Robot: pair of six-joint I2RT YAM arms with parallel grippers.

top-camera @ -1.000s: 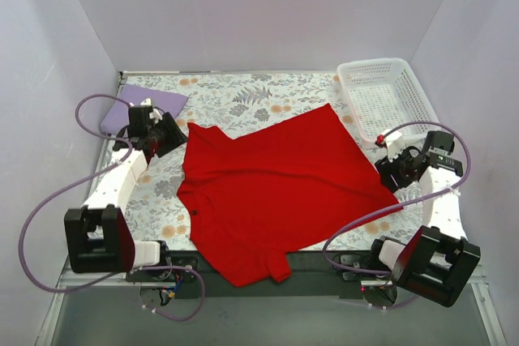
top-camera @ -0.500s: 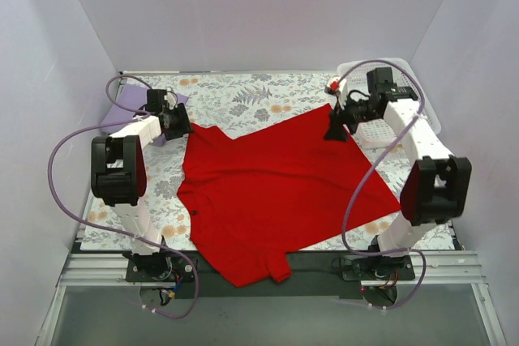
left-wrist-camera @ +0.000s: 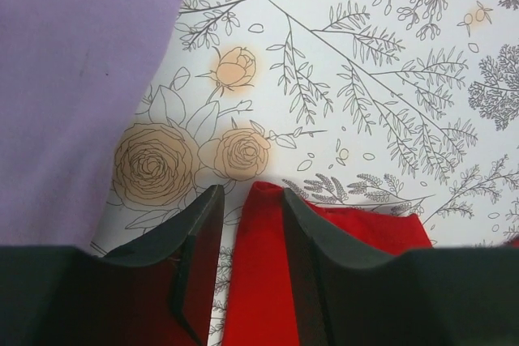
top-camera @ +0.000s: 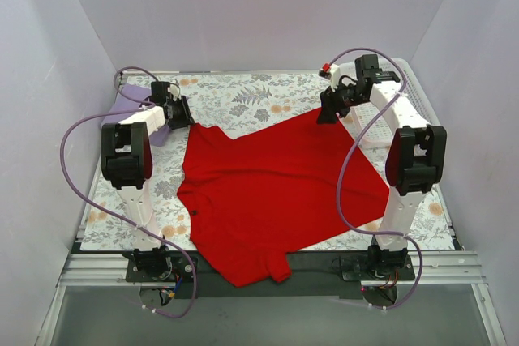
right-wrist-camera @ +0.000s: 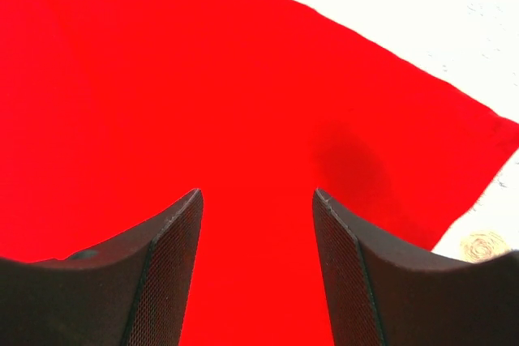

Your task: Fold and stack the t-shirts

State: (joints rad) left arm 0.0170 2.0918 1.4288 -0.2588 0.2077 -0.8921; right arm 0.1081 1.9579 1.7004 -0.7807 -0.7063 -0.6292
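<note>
T-shirt (top-camera: 276, 192) red, flat; collar left, hem right, long axis crosswise

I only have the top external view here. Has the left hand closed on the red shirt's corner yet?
Observer: No. The left wrist view shows the left hand open, with a finger on either side of the tip of the red shirt.
Operator: And the right hand?
Observer: The right hand is open too. Its fingers are wide apart over flat red cloth, and the shirt's corner lies off to one side.
Operator: Is the lilac shirt in the way?
Observer: No. The lilac shirt lies aside, and floral tablecloth shows between it and the red tip.
</note>
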